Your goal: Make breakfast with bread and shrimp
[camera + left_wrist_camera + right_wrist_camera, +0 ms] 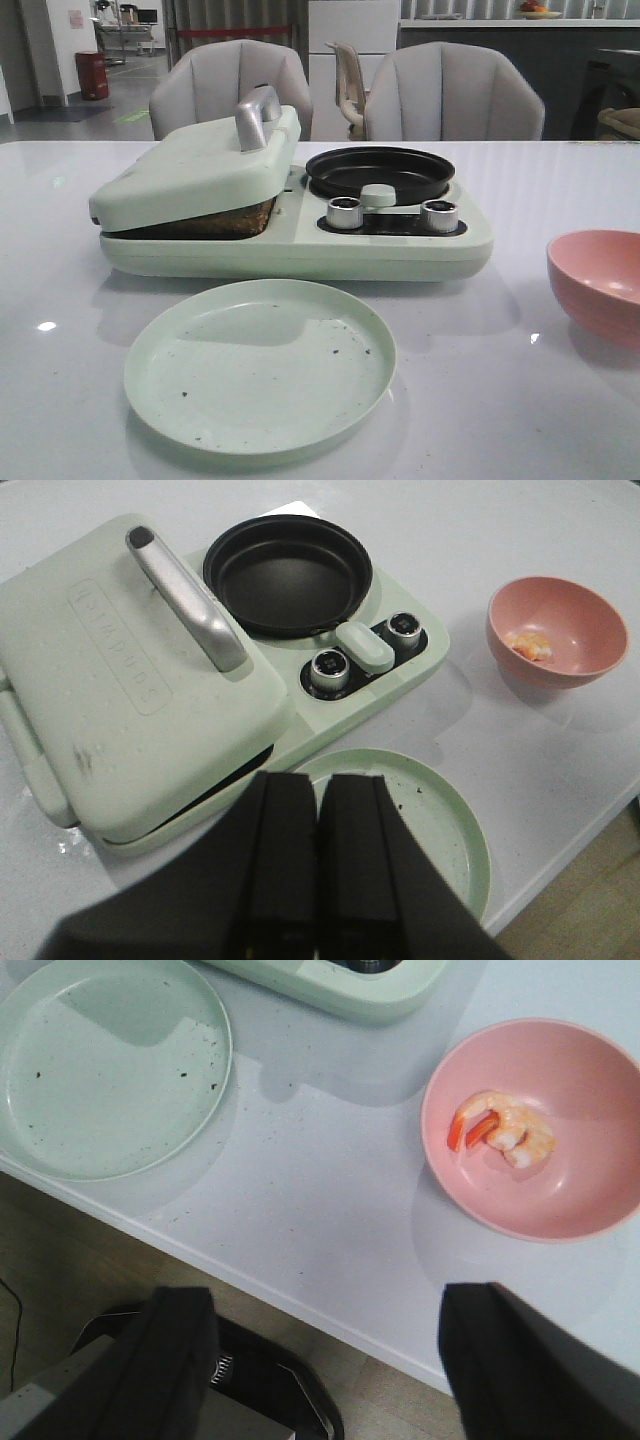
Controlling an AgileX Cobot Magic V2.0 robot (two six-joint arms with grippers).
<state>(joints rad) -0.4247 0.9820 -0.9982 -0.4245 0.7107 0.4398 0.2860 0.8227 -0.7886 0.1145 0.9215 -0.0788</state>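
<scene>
The round pale-green plate [260, 365] lies nearest, bare but for crumbs. Beside it, the pink bowl [535, 1130] holds the orange-and-white shrimp [500, 1130]. Beyond, the bread [225, 220] sits under the green appliance's lid [195, 165]; the black pan [380, 172] is empty.

Left gripper [315, 880]: fingers pressed together. Right gripper [325, 1360]: spread wide, holding nothing.

Judged step: transferring shrimp. The next move requires the right gripper to descend into the bowl.

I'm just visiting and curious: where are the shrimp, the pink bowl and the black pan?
shrimp [503, 1130]: right wrist view, on the curled body.
pink bowl [590, 1210]: right wrist view, on its inner wall.
black pan [379, 170]: front view, on its dark inside.
</scene>
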